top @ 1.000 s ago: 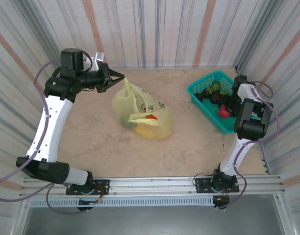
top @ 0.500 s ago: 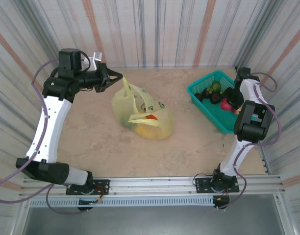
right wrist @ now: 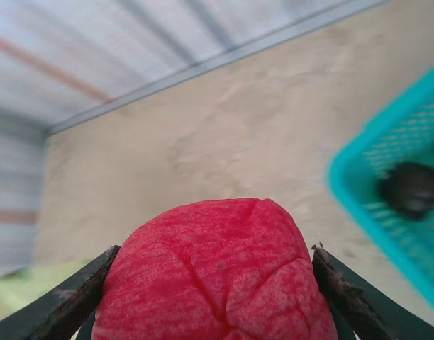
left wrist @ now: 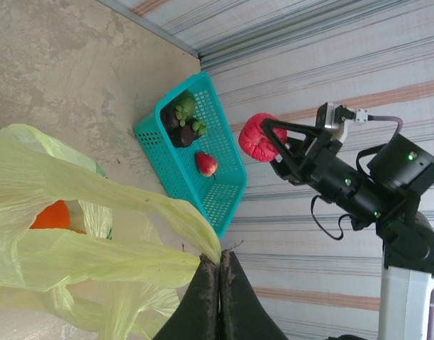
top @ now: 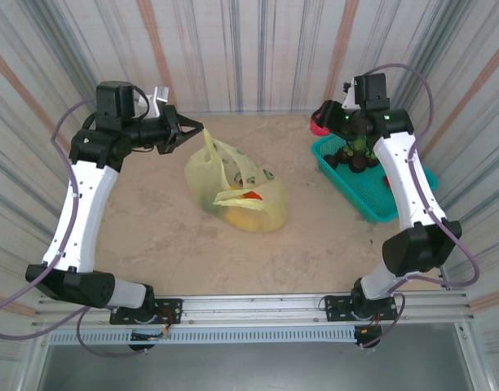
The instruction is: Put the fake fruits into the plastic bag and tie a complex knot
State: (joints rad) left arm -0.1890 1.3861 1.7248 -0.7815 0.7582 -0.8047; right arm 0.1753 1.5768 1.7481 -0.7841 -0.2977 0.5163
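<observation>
1. The left gripper (top: 196,130) is clenched on one handle (top: 212,147) of the plastic bag (top: 245,199). From the left wrist, its two dark fingers (left wrist: 206,297) press flat together with the thin yellow-green film pinched at their tips.
2. From those tips the handle runs taut down to the body of the bag, which slumps on the table (top: 152,232) just ahead of and below the left gripper, its mouth gaping.
3. Inside the bag, past the left fingertips, sits an orange fruit (left wrist: 54,214). From above, a red-orange patch and a yellow one show through the film.
4. The right gripper (top: 323,124) is grasping a red fruit (top: 318,125). In the right wrist view the ridged red fruit sits between both fingers (right wrist: 61,304), each touching one side of it.
5. The right gripper holds the fruit in the air, clear of the table, with the teal basket (top: 372,199) just beside and below it.
6. In the basket lie a green fruit (left wrist: 184,106), dark fruits (left wrist: 180,131) and a small red one (left wrist: 206,163), behind the right gripper's tips.
7. The bag lies between the two grippers, touching the left one and well apart from the right.
</observation>
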